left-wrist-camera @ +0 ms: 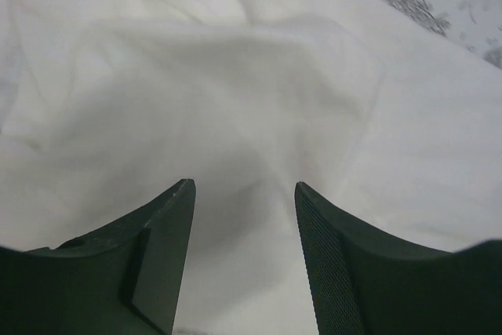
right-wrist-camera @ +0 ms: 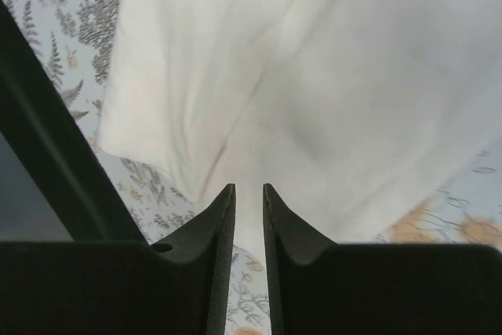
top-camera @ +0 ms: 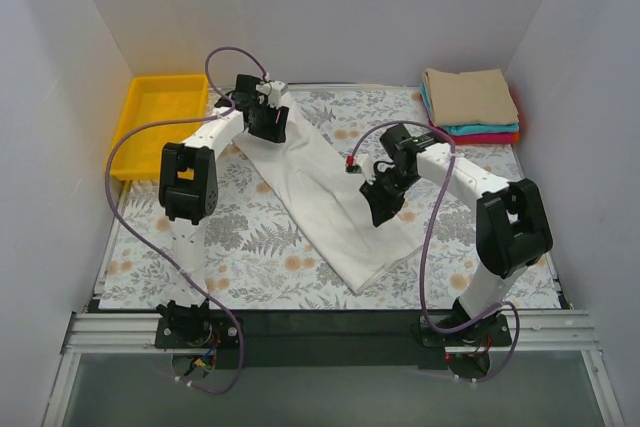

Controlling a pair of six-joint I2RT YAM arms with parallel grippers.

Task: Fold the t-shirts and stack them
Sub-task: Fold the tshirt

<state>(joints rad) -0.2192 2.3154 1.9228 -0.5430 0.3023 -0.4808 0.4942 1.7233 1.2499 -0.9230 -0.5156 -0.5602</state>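
The white t-shirt [top-camera: 320, 197] lies in a long diagonal band on the floral table cover [top-camera: 250, 257], from far left to near centre. My left gripper [top-camera: 268, 125] is at its far end. In the left wrist view the gripper [left-wrist-camera: 245, 186] is open, its jaws wide apart over a raised ridge of white cloth [left-wrist-camera: 235, 76]. My right gripper [top-camera: 383, 209] is at the shirt's right edge. In the right wrist view the gripper [right-wrist-camera: 249, 187] has its jaws nearly together above a strip of the white cloth [right-wrist-camera: 329, 76], and folds run towards the tips.
A stack of folded shirts stands at the far right corner: tan [top-camera: 468, 97] on top, teal [top-camera: 480, 129] and red [top-camera: 495, 138] beneath. A yellow tray [top-camera: 140, 122] sits at the far left, on the cover. White walls close in three sides.
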